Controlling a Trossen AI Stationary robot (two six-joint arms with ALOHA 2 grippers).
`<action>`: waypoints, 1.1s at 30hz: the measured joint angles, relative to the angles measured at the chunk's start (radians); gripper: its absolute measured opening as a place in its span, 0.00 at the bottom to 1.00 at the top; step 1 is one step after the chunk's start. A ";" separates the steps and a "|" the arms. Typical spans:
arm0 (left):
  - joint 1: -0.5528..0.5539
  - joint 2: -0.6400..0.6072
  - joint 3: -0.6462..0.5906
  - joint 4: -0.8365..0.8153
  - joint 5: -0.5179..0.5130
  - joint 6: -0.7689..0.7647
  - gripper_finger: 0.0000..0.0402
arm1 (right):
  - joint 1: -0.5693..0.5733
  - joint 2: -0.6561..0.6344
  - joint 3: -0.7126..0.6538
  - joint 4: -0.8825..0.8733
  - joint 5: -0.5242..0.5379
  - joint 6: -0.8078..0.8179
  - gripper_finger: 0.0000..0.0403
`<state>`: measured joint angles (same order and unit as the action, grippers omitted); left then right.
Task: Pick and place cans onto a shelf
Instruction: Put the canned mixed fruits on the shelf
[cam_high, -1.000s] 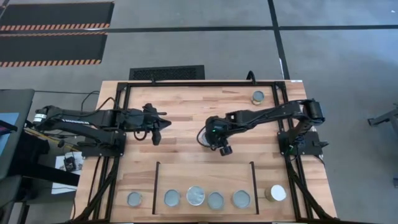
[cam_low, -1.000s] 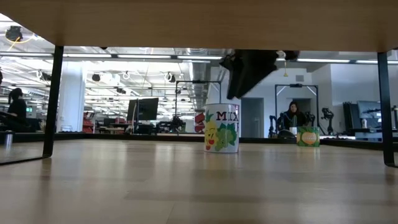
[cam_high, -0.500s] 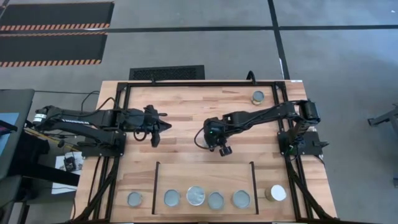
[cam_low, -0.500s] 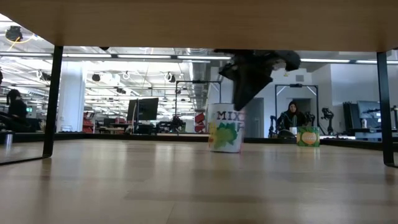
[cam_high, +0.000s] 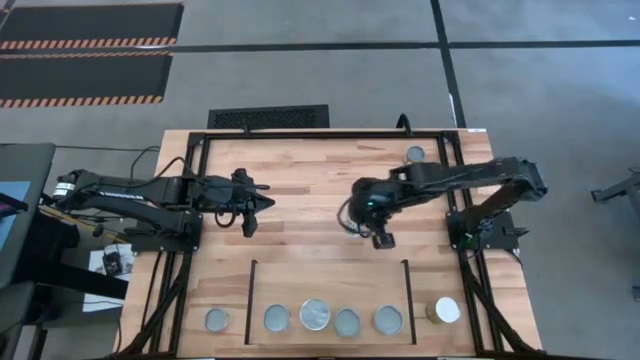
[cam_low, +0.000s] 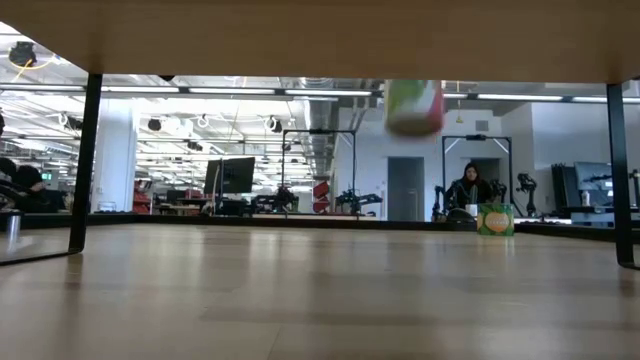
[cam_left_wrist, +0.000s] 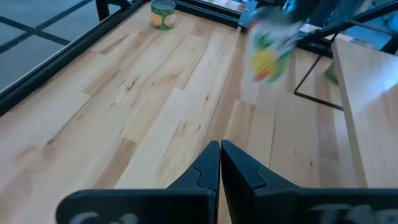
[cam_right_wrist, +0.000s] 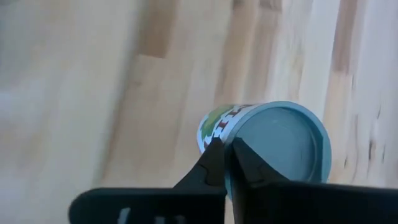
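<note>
The held can (cam_low: 415, 108) is a small tin with a green, yellow and red printed label on white. In the right wrist view its round grey top (cam_right_wrist: 280, 146) faces the camera. In the low view it hangs clear of the table (cam_high: 300, 170), near the picture's upper edge and blurred. The high view shows only a sliver of it; the right arm covers the rest over the middle of the table.

The right gripper (cam_high: 383, 238) has its fingers (cam_right_wrist: 211, 163) pressed almost together, pinching the can at its rim where label meets top.

The shelf (cam_high: 330, 280) lies at the near edge between two thin black bars (cam_high: 251, 290) and carries four cans (cam_high: 277, 318) in a row, the second one wider (cam_high: 314, 314). A grey-topped can (cam_high: 215, 320) stands outside the left bar and a white-topped can (cam_high: 445, 310) outside the right bar. One further can (cam_high: 414, 154) stands at the far edge, well apart from the rest. No object lies between the held can and the shelf.

The left gripper (cam_high: 252, 218) waits over the left half of the table, fingers pressed together on nothing.

One second ago the can stood upright on the table with the right gripper just above it. Half a second ago it was tilted under the closing fingers. The right arm has since shifted towards its own side. The left arm has not moved.
</note>
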<state>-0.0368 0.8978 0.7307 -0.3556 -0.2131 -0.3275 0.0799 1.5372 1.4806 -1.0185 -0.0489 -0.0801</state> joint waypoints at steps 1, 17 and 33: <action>0.000 0.000 0.000 0.001 -0.003 -0.004 0.00 | 0.018 -0.015 0.027 -0.028 -0.003 0.001 0.02; 0.000 0.001 0.000 0.003 -0.012 0.028 0.00 | 0.413 0.004 0.303 -0.304 0.095 0.298 0.04; 0.000 0.001 0.000 0.002 -0.022 0.028 0.00 | 0.537 0.153 0.305 -0.311 0.096 0.368 0.05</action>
<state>-0.0368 0.8986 0.7311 -0.3538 -0.2349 -0.2996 0.6170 1.6897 1.7855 -1.3293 0.0467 0.2882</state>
